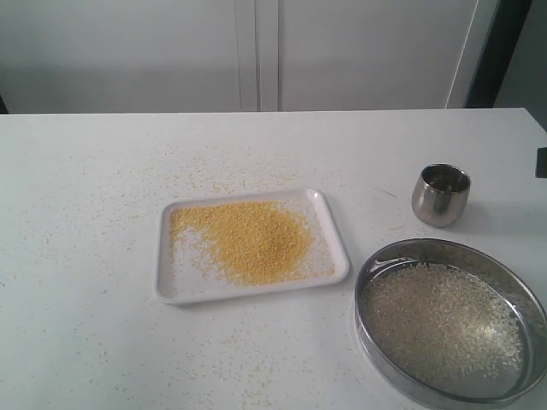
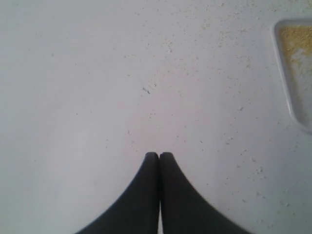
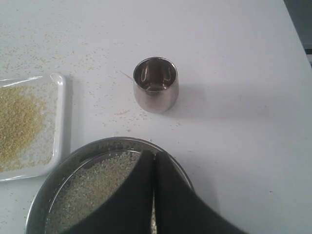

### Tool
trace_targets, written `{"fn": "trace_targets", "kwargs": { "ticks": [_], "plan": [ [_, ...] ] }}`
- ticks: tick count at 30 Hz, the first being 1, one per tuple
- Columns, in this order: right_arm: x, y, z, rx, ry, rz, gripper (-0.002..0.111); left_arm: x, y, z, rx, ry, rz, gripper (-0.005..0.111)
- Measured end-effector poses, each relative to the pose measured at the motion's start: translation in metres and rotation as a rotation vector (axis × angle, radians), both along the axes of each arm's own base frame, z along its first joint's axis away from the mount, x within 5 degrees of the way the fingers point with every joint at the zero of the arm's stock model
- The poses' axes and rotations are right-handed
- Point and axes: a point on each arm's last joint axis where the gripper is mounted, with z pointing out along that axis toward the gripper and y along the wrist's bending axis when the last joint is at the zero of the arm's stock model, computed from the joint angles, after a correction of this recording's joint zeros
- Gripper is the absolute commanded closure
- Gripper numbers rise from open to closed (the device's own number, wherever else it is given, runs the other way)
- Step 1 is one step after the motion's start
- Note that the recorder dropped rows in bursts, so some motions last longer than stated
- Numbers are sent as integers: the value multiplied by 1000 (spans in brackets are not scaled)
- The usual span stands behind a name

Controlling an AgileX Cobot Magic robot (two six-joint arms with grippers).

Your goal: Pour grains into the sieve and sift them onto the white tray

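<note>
Sieve (image 1: 444, 246) runs off the exterior view's bottom-right corner; right gripper (image 3: 155, 156) covers part of its mesh; tray (image 2: 282, 63) clipped by the left wrist view's edge.

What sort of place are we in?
Likely a lab test bench, not a kitchen: plain white table, blank white wall panels behind, with a sieve, steel cup and white tray.

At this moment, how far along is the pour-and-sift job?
Pouring and sifting look done: golden grains lie heaped on the white tray, pale grains sit in the sieve on the table beside it, and the cup stands upright, seemingly empty. Nothing in hand: left gripper and right gripper are shut, empty. Nothing obvious remains.
</note>
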Motion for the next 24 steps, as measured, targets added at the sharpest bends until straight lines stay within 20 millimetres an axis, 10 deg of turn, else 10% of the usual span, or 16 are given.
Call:
{"fn": "trace_targets", "kwargs": {
  "ticks": [24],
  "plan": [
    [0,0,0,7,0,-5,108,-58,3,-84,121,-273,38,107]
  ]
}}
